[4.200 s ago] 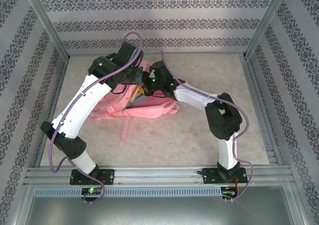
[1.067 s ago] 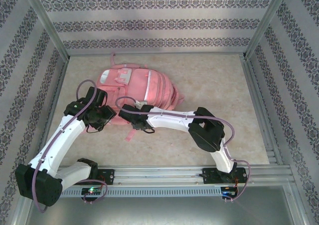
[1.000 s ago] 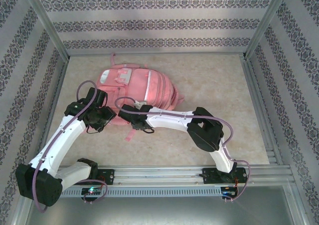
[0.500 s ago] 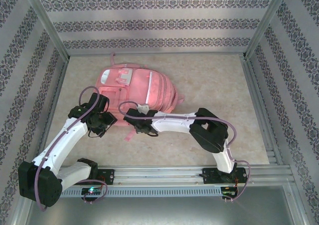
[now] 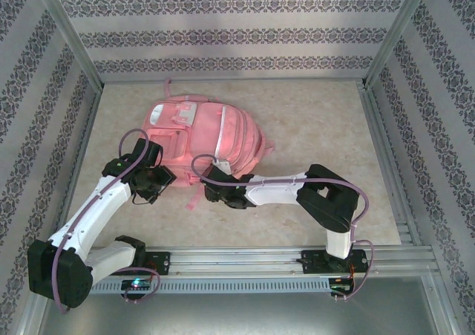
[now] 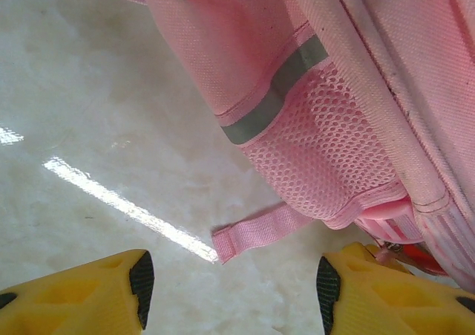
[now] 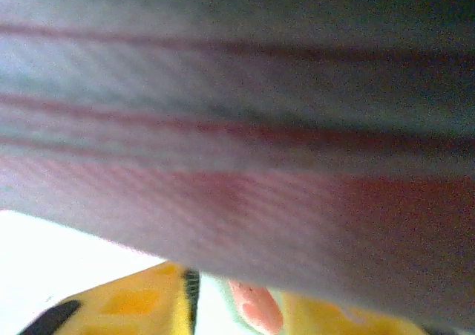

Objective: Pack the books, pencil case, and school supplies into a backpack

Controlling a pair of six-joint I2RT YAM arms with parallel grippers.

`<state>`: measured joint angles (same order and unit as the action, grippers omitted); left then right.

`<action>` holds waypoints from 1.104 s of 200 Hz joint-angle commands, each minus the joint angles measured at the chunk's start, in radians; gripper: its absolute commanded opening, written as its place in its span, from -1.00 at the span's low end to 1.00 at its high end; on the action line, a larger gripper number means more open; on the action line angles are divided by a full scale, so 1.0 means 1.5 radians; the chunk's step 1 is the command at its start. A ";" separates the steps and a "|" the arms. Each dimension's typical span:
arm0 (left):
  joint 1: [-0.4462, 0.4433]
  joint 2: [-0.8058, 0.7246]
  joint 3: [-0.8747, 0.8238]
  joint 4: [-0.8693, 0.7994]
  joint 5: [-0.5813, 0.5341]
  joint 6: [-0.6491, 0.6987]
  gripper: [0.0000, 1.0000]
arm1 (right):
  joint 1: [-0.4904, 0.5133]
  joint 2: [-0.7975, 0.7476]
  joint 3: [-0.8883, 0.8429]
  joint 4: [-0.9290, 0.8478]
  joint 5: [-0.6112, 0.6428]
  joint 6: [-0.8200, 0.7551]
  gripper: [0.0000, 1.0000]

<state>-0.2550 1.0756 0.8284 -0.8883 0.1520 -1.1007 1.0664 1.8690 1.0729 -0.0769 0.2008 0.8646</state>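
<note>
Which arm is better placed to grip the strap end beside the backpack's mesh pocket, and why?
Likely left: the left gripper stands open, the strap end lying ahead, in line with the gap between its fingers. The right gripper sits close against the backpack, its view blurred.

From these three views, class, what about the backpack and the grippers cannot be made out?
- The backpack contents: top view, its fabric hides them.
- The right gripper grip: right wrist view, blurred fabric against the lens; whether it holds anything is unclear.
- A red piece: left wrist view, tucked under the backpack beside the open left gripper; unidentifiable.
</note>
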 commanded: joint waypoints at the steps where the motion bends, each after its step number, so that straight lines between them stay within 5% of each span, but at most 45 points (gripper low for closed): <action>1: -0.006 -0.014 -0.008 0.011 0.004 0.013 0.22 | -0.010 0.008 0.019 0.037 -0.021 -0.027 -0.20; 107: -0.005 -0.015 -0.013 0.020 -0.012 0.025 0.23 | -0.060 -0.030 -0.028 0.089 -0.094 -0.011 -0.92; 153: -0.005 -0.017 -0.065 0.081 0.015 -0.030 0.50 | -0.062 -0.047 -0.052 0.100 -0.123 -0.036 -1.00; 221: -0.003 0.022 -0.135 0.336 -0.008 -0.033 0.39 | -0.068 -0.049 -0.069 0.137 -0.170 -0.007 -1.00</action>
<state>-0.2550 1.1049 0.6441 -0.5777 0.1680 -1.1542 0.9730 1.8275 0.9897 0.0952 -0.0086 0.8383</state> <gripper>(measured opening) 0.713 0.088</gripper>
